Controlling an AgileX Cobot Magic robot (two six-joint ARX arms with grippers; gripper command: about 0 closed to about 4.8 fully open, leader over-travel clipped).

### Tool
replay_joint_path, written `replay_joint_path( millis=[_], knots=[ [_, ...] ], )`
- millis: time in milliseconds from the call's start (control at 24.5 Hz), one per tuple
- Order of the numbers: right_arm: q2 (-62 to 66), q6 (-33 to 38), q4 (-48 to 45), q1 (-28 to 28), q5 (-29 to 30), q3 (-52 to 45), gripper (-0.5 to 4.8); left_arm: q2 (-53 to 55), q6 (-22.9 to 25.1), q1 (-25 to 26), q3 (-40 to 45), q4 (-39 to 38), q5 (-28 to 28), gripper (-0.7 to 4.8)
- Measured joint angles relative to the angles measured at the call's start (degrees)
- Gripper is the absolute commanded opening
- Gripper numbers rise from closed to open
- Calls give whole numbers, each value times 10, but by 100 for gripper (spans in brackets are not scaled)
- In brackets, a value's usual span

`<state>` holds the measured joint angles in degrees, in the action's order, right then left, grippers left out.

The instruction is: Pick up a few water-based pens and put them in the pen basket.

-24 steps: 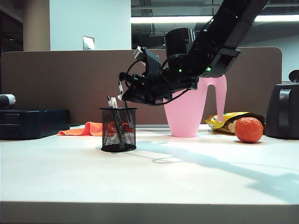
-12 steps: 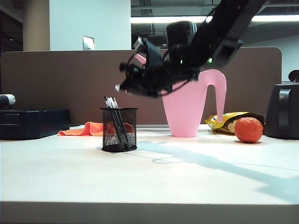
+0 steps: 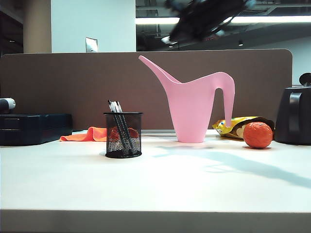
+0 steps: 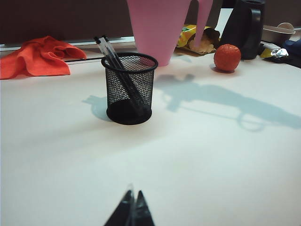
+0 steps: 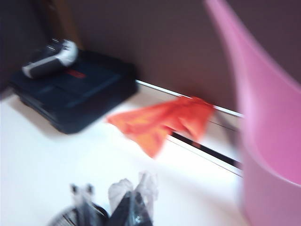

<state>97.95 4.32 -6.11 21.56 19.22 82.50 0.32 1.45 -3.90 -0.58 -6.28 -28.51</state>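
Observation:
The pen basket [image 3: 123,135], a small black mesh cup, stands on the white table left of centre, with the water-based pens [image 3: 116,108] leaning inside it. In the left wrist view the basket [image 4: 129,87] and its pens [image 4: 111,52] lie well ahead of my left gripper [image 4: 133,207], which is shut and empty low over the table. My right arm [image 3: 204,17] is a blur at the top of the exterior view, far above the basket. My right gripper [image 5: 133,202] shows its jaws together with nothing between them, and the pen tops [image 5: 81,192] lie beside it.
A pink watering can [image 3: 194,107] stands behind and to the right of the basket. Further right are an orange ball [image 3: 258,134], a yellow snack bag [image 3: 233,125] and a black jug [image 3: 294,114]. An orange cloth [image 3: 87,134] and a black case [image 3: 34,127] sit at the back left.
My right arm has lifted from just above the basket up and right to the top of the exterior view. The pens stay in the basket.

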Motion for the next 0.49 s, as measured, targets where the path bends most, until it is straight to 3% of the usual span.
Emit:
replay_joint_path(
  millis=[245, 490],
  knots=[
    [-110, -63, 185, -88, 2, -16, -6, 0, 0, 0, 0, 0, 3, -4],
    [-379, -62, 221, -248, 25, -239, -6, 0, 0, 0, 0, 0, 23, -5]
  ],
)
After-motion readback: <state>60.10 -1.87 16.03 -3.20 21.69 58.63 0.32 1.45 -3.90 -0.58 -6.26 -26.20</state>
